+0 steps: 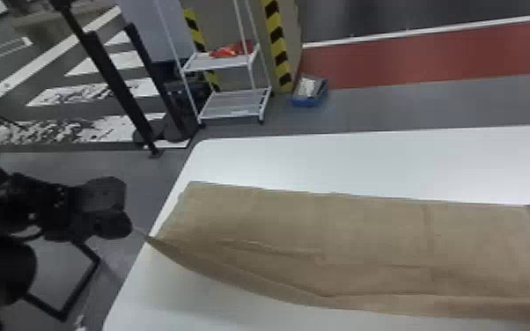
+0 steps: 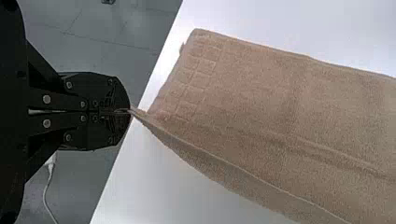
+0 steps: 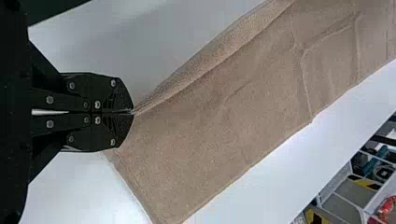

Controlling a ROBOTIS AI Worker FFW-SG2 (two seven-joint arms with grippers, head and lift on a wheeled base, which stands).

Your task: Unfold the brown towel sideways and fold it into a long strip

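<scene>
In the head view my left gripper (image 1: 133,226) is beyond the table's left edge, holding the near left corner of the brown towel (image 1: 365,237). The towel lies as a long, wide strip across the table, its near edge lifted and curved toward the left corner. In the left wrist view the left gripper (image 2: 130,111) is shut on a pinched corner of the towel (image 2: 261,93). The right wrist view has my right gripper (image 3: 132,112) shut on the near edge of the towel (image 3: 210,121), close to its other end.
The white table (image 1: 365,163) has its rounded left edge beneath the towel's left end. Past the table stand a white shelf rack (image 1: 233,105), a blue bin (image 1: 310,90) on the floor and striped posts. A black frame stands at the left.
</scene>
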